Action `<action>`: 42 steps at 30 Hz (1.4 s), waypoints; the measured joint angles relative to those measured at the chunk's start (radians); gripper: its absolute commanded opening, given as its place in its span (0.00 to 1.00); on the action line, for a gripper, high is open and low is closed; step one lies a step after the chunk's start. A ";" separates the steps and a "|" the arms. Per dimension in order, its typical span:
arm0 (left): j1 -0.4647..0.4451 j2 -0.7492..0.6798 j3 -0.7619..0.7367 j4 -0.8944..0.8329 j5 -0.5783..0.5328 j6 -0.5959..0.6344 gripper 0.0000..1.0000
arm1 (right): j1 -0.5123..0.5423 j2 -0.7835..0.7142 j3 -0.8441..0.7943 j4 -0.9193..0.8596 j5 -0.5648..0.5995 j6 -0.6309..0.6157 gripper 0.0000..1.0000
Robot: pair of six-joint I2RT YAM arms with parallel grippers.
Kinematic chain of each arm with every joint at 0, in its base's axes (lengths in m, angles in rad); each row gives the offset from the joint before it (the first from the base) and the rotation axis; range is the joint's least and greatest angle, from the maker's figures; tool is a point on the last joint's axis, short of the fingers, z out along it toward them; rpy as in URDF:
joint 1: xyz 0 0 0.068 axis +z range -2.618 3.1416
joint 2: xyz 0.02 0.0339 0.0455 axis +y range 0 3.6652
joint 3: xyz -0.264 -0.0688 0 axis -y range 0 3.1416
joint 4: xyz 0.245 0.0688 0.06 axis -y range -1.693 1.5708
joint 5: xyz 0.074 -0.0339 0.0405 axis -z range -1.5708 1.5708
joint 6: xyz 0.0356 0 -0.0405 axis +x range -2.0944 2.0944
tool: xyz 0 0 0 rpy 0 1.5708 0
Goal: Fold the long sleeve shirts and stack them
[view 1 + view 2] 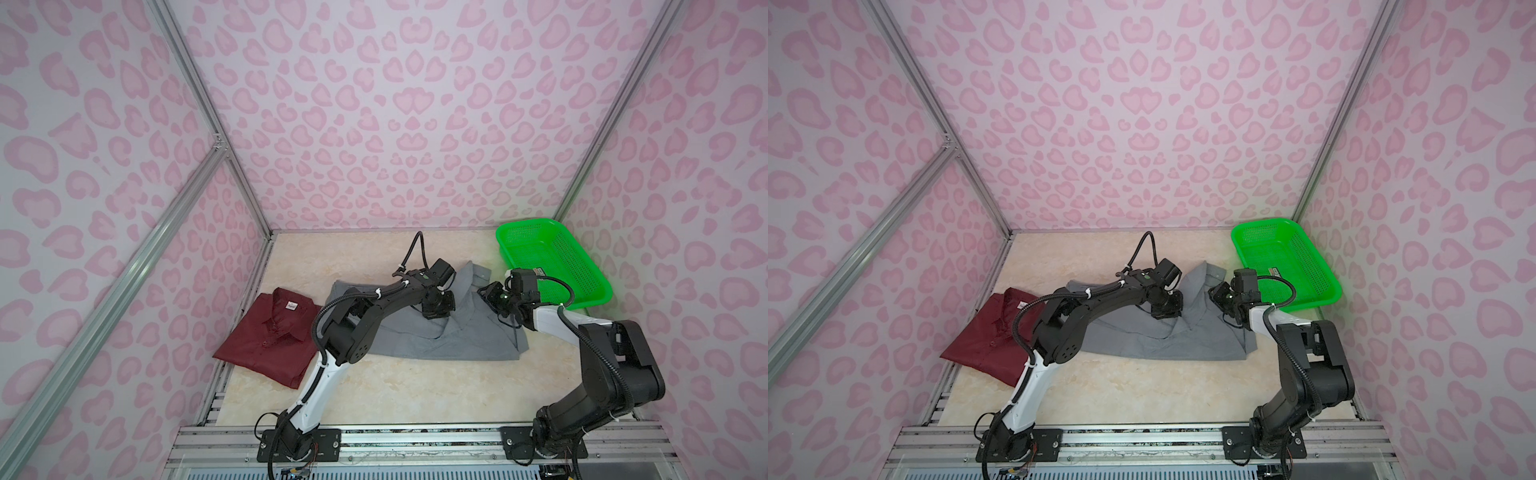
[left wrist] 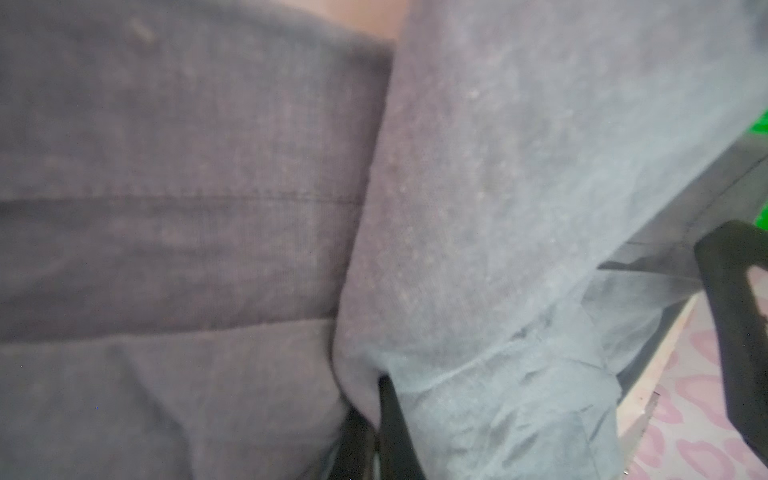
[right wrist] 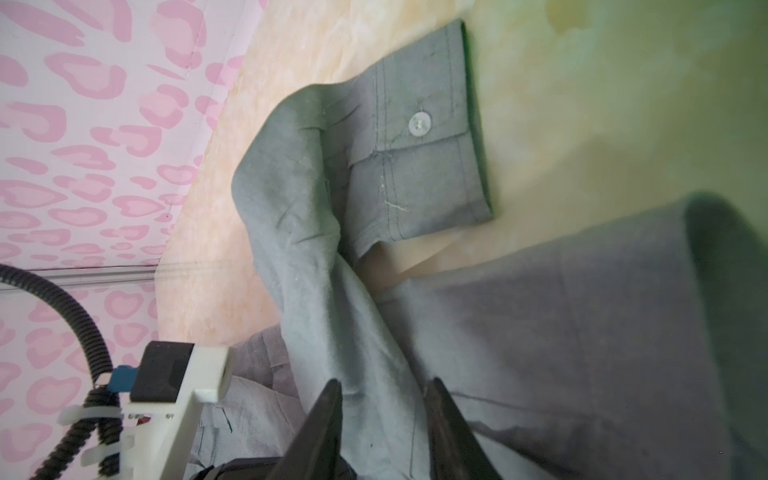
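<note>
Long sleeve shirts: plain mid-grey collared button-up shirt (image 1: 415, 345) (image 1: 1142, 340) lies crumpled, partly folded, mid-table toward the back. Dark maroon collared shirt with a small white neck label (image 1: 270, 336) (image 1: 988, 336) lies folded flat at the left table edge, just beside the grey one; where they meet is hidden by the left arm.

Left tool (image 1: 436, 313) (image 1: 1163, 313) is down on the middle of the grey shirt, closed, pinching a fold of grey cloth. The left wrist view is blurry, but cloth runs into the tool (image 2: 370, 399).

Right tool (image 1: 485, 292) (image 1: 1214, 291) is at the grey shirt's right side. In the right wrist view its fingers (image 3: 324, 428) stand apart with the grey sleeve (image 3: 316, 249) running up between them; cannot tell whether they clamp it. The sleeve's buttoned cuff (image 3: 424, 137) rests on the table.

Bright green perforated plastic basket (image 1: 582, 266) (image 1: 1308, 266) sits at the back right corner, near the right tool. Beige marbled table (image 1: 395, 395) (image 1: 1121, 395) lies under everything.
</note>
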 measured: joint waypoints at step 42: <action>0.007 -0.301 -0.493 0.747 0.176 -0.287 0.03 | 0.093 0.230 -0.231 0.803 -0.218 0.401 0.00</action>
